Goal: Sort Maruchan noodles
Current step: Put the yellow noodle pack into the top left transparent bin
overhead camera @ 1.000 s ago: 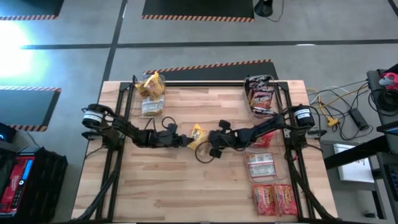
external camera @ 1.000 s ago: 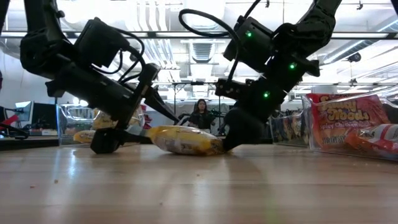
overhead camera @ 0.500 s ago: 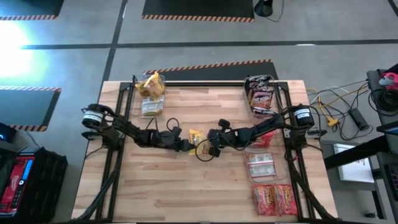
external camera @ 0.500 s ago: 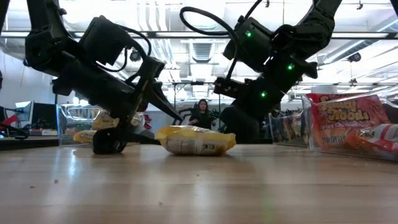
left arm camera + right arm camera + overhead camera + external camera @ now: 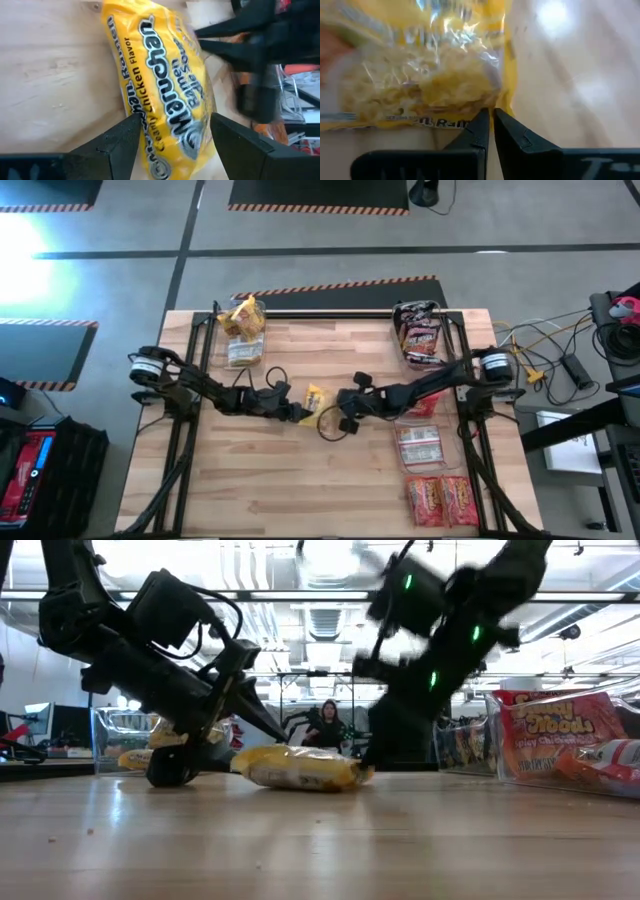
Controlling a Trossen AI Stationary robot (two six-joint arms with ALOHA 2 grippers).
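Yellow packet (image 5: 315, 397) flat on worktop (image 5: 300, 490), mid-way between both grippers. Left gripper (image 5: 172, 131) jaws wide, straddling packet end, not clamped. Right gripper (image 5: 491, 120) jaws shut at packet's crimped edge; whether seam pinched, cannot tell. Likely light, crinkly, slippery, brittle noodles inside: grip seam, not middle.
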